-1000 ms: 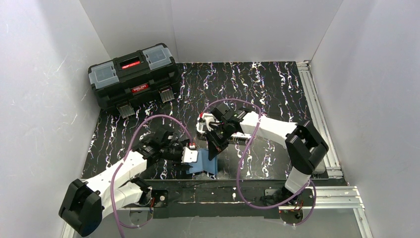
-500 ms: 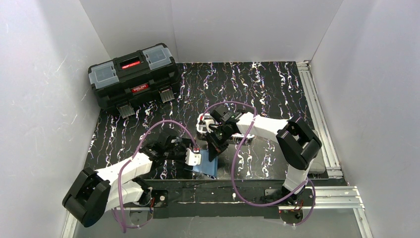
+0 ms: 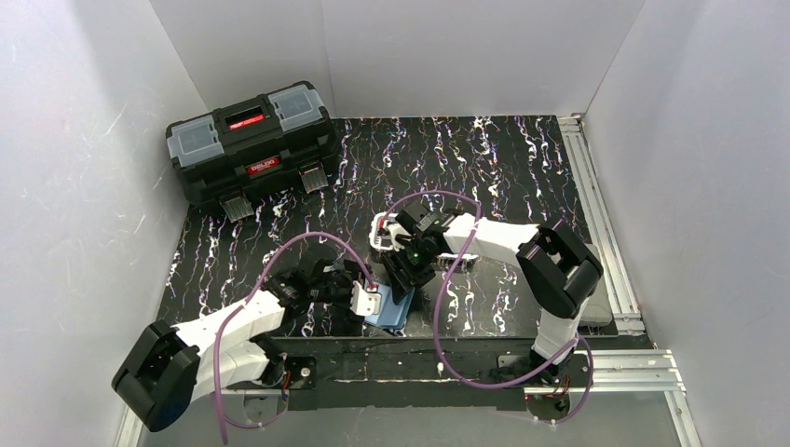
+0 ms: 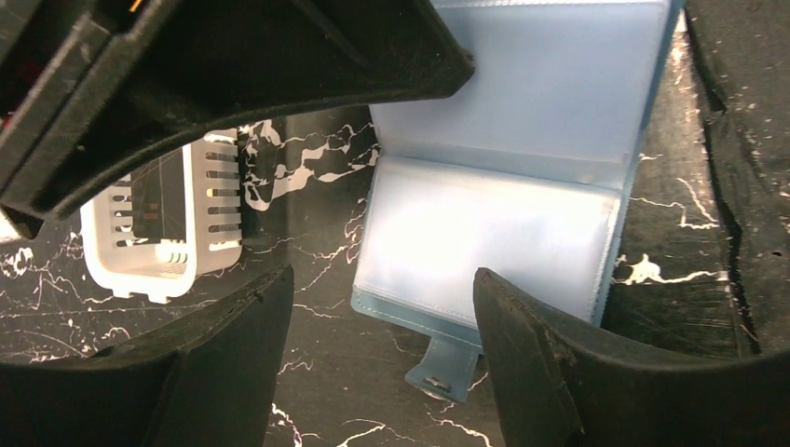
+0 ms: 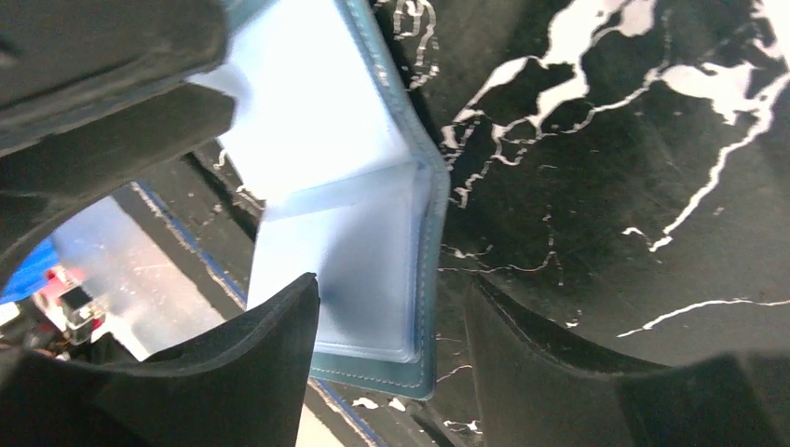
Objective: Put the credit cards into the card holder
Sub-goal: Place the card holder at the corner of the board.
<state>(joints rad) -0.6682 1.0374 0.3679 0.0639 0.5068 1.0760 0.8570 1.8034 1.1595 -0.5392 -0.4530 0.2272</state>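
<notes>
The card holder [image 3: 391,314] lies open near the table's front edge, a teal-blue wallet with clear sleeves [image 4: 508,200] and a snap tab [image 4: 445,365]. My left gripper [image 3: 367,300] is open at its left side. In the left wrist view the left gripper [image 4: 382,312] has the holder's edge and tab between its fingers, which do not touch them. My right gripper [image 3: 406,277] is open just above the holder. In the right wrist view the right gripper [image 5: 391,303] frames the holder's corner [image 5: 373,251]. The sleeves look empty. The credit cards are hidden.
A white mesh basket [image 4: 210,219] stands just behind the holder with something dark inside, half hidden under my right arm [image 3: 494,237]. A black toolbox [image 3: 251,149] sits at the back left. A metal rail [image 3: 596,205] runs along the right edge.
My right gripper has gone from shut to open and dropped toward the holder. The holder, one leaf raised before, now lies flatter. My left gripper has edged right.
</notes>
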